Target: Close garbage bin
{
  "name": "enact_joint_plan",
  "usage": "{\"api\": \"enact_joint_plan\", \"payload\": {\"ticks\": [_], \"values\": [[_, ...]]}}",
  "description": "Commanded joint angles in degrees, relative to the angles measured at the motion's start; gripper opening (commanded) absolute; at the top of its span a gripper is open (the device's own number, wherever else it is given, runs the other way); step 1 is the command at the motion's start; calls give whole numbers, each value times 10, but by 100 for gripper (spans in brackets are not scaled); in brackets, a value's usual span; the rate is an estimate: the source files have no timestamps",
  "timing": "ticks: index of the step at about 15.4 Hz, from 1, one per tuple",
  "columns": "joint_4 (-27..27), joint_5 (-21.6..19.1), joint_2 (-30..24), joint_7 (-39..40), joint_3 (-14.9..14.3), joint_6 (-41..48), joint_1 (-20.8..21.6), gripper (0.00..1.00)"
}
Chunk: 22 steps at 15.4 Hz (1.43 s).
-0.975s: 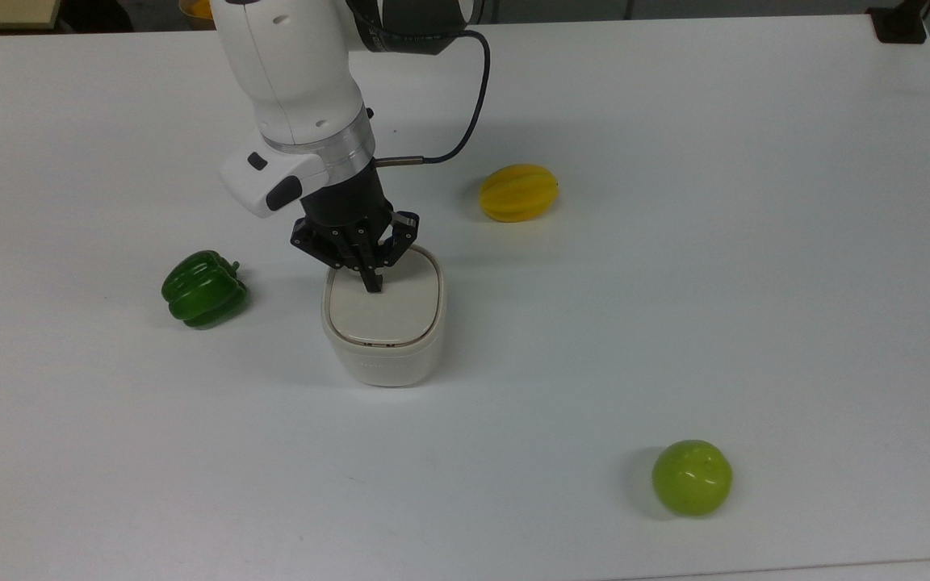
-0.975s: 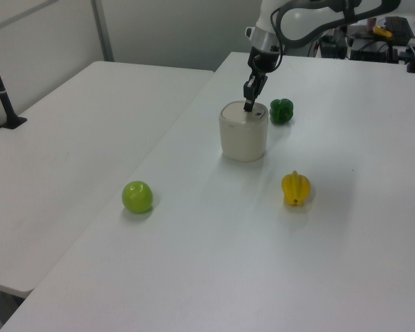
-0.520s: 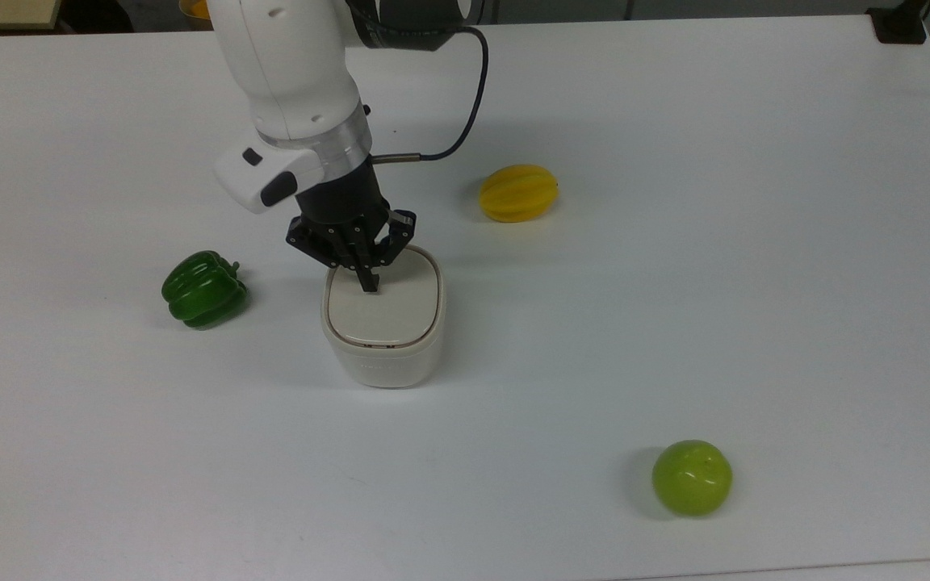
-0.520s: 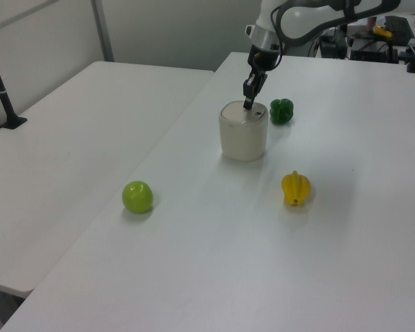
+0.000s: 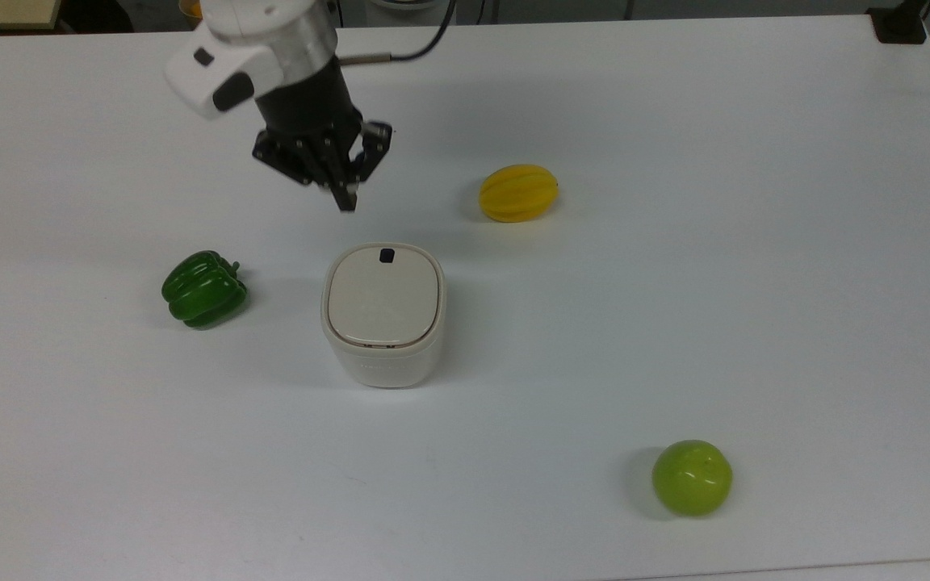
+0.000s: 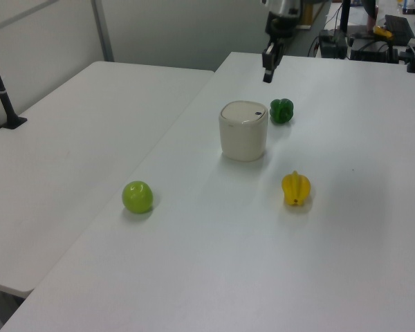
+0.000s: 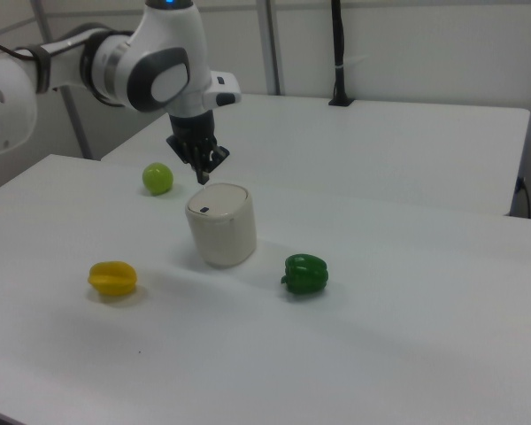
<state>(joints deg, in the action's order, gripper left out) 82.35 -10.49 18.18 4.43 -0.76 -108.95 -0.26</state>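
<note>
Hovering our gripper (image 5: 345,200) above the table (image 5: 756,242) w/ fingers pinched together, grasping nothing. We're seeing the garbage bin (image 5: 383,315) sitting just below the tips in the top view, apart from them, its beige lid (image 5: 383,297) lying flat & shut, black button (image 5: 387,256) facing up. We're noting a green pepper (image 5: 203,289) off to the top view's left of the bin, a yellow fruit (image 5: 518,192) to the gripper's right in the top view, a green apple (image 5: 691,477) well apart.
</note>
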Motion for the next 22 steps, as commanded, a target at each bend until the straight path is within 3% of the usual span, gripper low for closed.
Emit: {"api": "enact_joint_plan", "payload": {"ticks": [1,5,7,9,10,12,17,22], "values": [[15,21,-41,1,-6,75,-3,0],[15,30,-80,8,-5,156,-24,1],[18,30,-100,9,-5,186,-33,10],[29,34,-125,4,-5,215,-33,45],[39,45,-139,2,-4,219,-28,99],[50,65,-160,2,-2,235,-28,100],[46,65,-187,10,-3,276,-47,100],[34,65,-183,10,-5,283,-51,100]]}}
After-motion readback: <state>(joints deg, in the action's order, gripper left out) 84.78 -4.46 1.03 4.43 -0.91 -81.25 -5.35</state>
